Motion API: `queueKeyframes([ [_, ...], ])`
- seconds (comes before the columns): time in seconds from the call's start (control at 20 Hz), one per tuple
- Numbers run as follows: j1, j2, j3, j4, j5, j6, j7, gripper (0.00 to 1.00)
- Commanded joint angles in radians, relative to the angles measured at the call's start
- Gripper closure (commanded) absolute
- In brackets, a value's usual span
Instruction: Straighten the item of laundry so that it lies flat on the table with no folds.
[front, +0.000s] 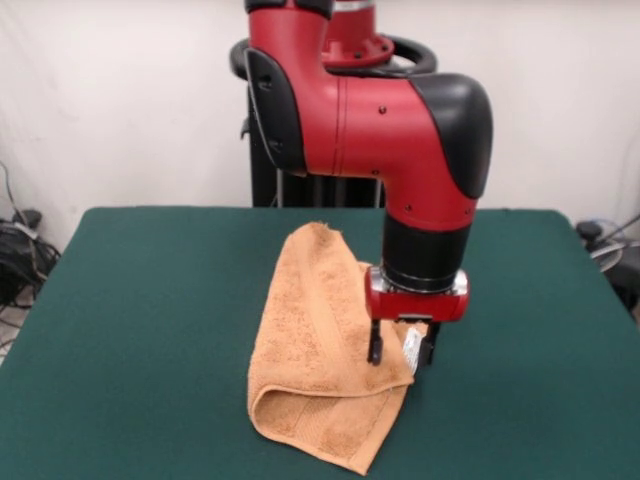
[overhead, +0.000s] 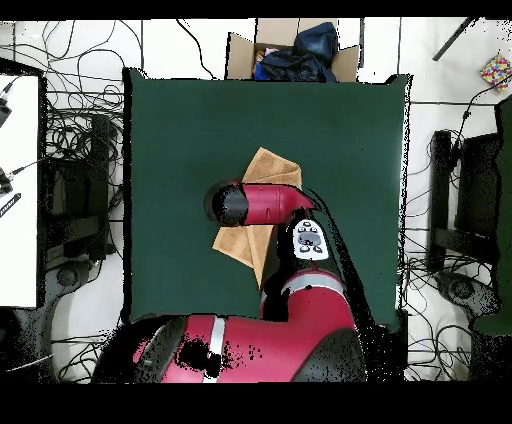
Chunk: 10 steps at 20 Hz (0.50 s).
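Note:
The orange-tan towel (front: 310, 340) lies folded over on itself in the middle of the dark green table (front: 140, 300), with a rounded fold at its near edge and a corner pointing towards the camera. Its white care tag (front: 410, 348) shows at the right edge. My gripper (front: 401, 354) points straight down over that right edge, open, with one finger (front: 375, 345) on the towel and the other just past the tag. In the overhead view the arm hides the gripper. The towel (overhead: 272, 167) shows on both sides of the arm on the table (overhead: 180, 120).
The robot's pedestal (front: 300, 185) stands behind the table's far edge. In the overhead view a cardboard box with dark cloth (overhead: 292, 50) sits past the table's top edge, cables cover the floor all round, and a white surface (overhead: 20, 190) stands at the left.

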Motion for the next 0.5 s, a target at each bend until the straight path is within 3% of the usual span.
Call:
queueKeyframes([
  [0.05,0.043,0.061,0.002,-0.017,0.043,0.005,0.191,0.0],
  [0.5,0.037,0.083,0.004,-0.04,0.044,-0.001,0.178,0.0],
])
